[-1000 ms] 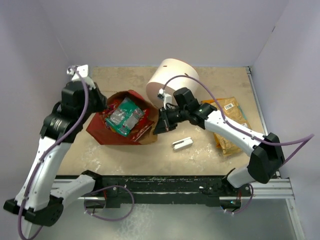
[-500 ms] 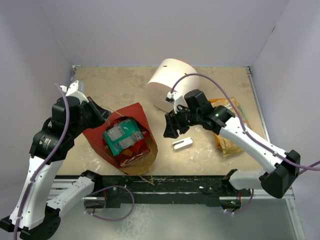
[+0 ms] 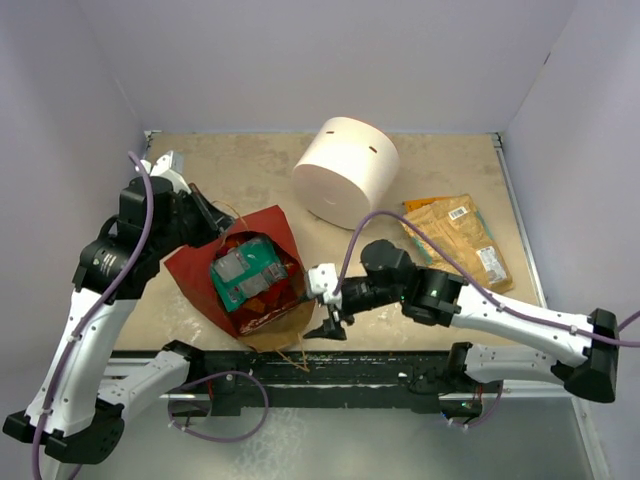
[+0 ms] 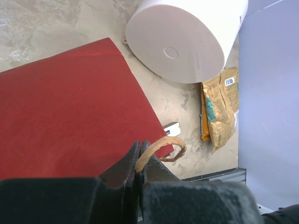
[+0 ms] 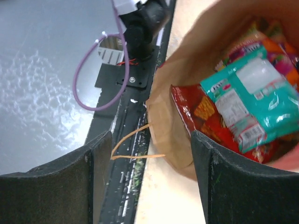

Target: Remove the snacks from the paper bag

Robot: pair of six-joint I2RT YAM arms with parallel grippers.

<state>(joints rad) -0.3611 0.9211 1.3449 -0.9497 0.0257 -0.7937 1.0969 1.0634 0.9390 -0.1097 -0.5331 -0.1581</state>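
Observation:
The red paper bag (image 3: pixel 195 272) lies on the table with its brown mouth turned toward the near edge. Snacks show inside it: a teal packet (image 3: pixel 245 272) on top of a red packet (image 3: pixel 265 318). My left gripper (image 3: pixel 207 216) is shut on the bag's twine handle (image 4: pixel 164 147), over the red outside (image 4: pixel 70 107). My right gripper (image 3: pixel 329 325) stands open just off the bag's near rim (image 5: pixel 175 135). Its fingers (image 5: pixel 96 172) bracket that rim and a loose twine handle (image 5: pixel 133 144); the teal packet (image 5: pixel 252 102) and red packet (image 5: pixel 210 116) lie just beyond. An orange packet (image 3: pixel 455 235) lies outside, far right.
A big white cylinder (image 3: pixel 345 170) stands at the back, behind the bag. A small pale bracket (image 4: pixel 172 127) shows past the bag's edge in the left wrist view. The black base rail (image 3: pixel 330 365) runs along the near edge, right under the right gripper.
My right gripper has opened and swung from beside the cylinder down to the bag's near rim. The bag has turned, its mouth now toward the near edge; my left gripper still holds the handle.

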